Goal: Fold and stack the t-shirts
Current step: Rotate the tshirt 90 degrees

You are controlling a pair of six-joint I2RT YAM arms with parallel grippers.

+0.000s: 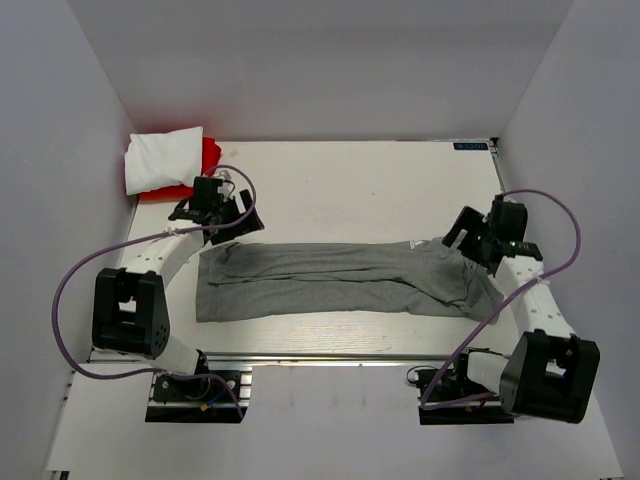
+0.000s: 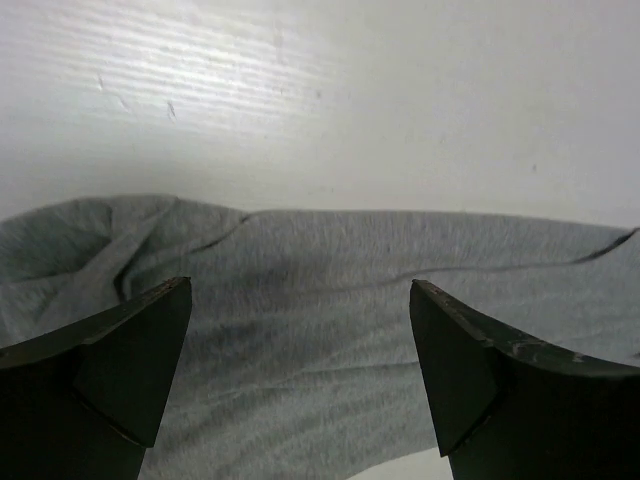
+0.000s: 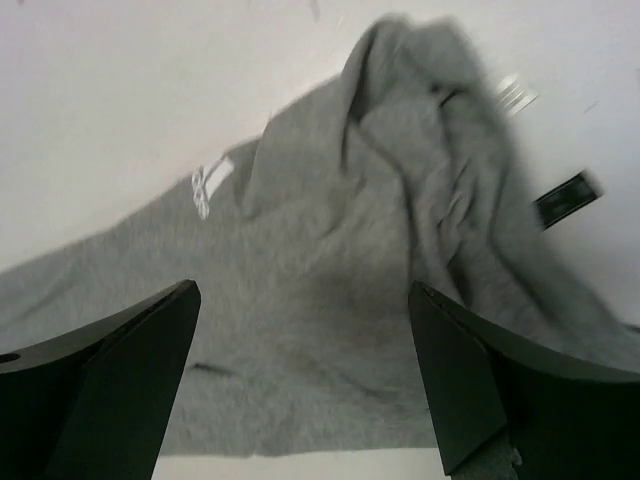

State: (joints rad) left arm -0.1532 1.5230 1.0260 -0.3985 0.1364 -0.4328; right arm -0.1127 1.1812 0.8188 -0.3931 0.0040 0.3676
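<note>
— Pale table point(image 1: 380, 180), walled on three sides: how is the grey shirt point(image 1: 340, 280) laid on it?
— It is spread as a long band, its long axis run from 9 to 3 o'clock, with the collar end at 3.
— By which claw is each end covered?
— The 9 o'clock end is covered by the left claw point(image 2: 300, 300). The collar end, with its white neck mark point(image 3: 210, 185), is covered by the right claw point(image 3: 300, 310). Both are seen wide open over the cloth, with nothing gripped.
— And the others?
— A white shirt point(image 1: 163, 160) is piled on a red shirt point(image 1: 212, 160) at 10 o'clock, nearer the left arm.
</note>
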